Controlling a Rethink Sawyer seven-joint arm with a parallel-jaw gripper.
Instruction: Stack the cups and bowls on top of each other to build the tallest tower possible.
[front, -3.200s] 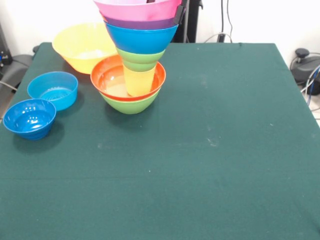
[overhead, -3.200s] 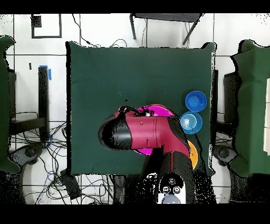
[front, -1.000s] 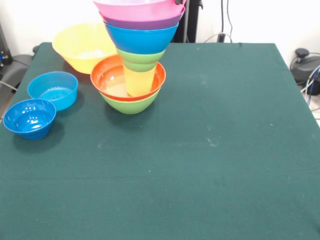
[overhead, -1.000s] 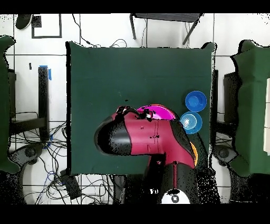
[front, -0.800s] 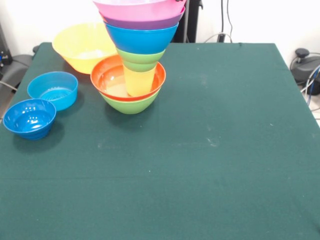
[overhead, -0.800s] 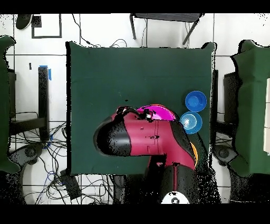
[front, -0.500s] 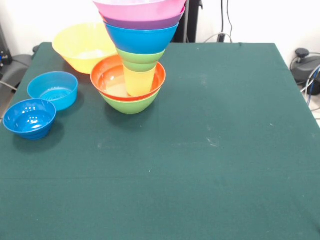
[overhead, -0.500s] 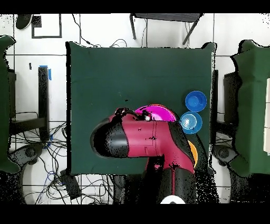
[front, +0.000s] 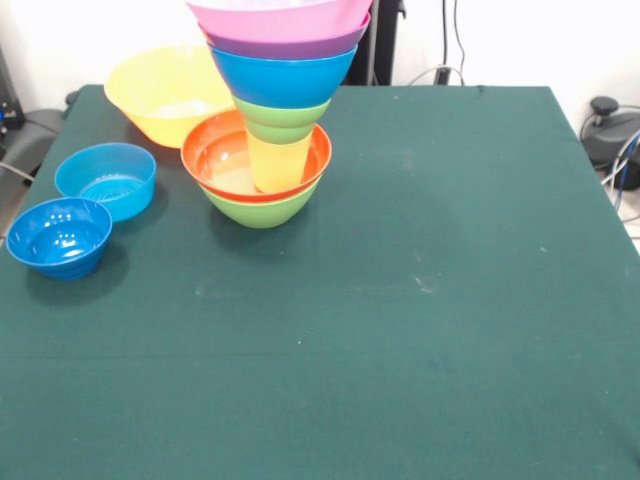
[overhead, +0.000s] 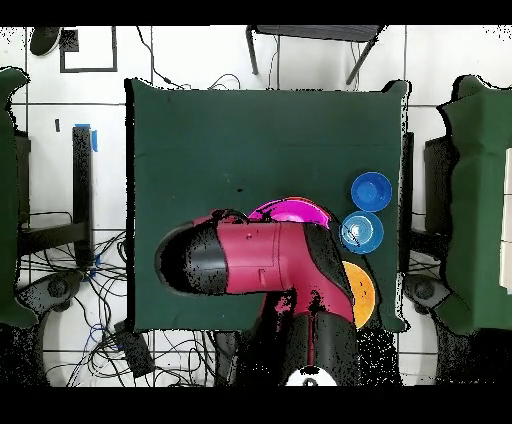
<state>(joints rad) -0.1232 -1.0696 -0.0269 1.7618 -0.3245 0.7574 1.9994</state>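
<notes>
The tower stands left of centre on the table in the front view. From the base up it is a medium green bowl (front: 262, 208), a red-orange bowl (front: 214, 152), the yellow cup (front: 278, 163), a small green bowl (front: 281, 117), a blue bowl (front: 283, 78), a purple bowl (front: 285, 46) and a large pink bowl (front: 285, 15), cut off by the top edge. In the overhead view the pink bowl (overhead: 298, 212) shows beside the red arm (overhead: 270, 262), which hides the rest of the tower. The gripper shows in neither view.
A large yellow-orange bowl (front: 165, 92) stands at the far left corner behind the tower. A light-blue bowl (front: 105, 178) and a darker blue bowl (front: 58, 236) sit by the left edge; they also show in the overhead view (overhead: 371, 190), (overhead: 362, 232).
The black gripper tip at the pink bowl's rim has gone up out of the front view. In the overhead view the arm has swung left, uncovering more of the orange bowl. The tower has not moved.
</notes>
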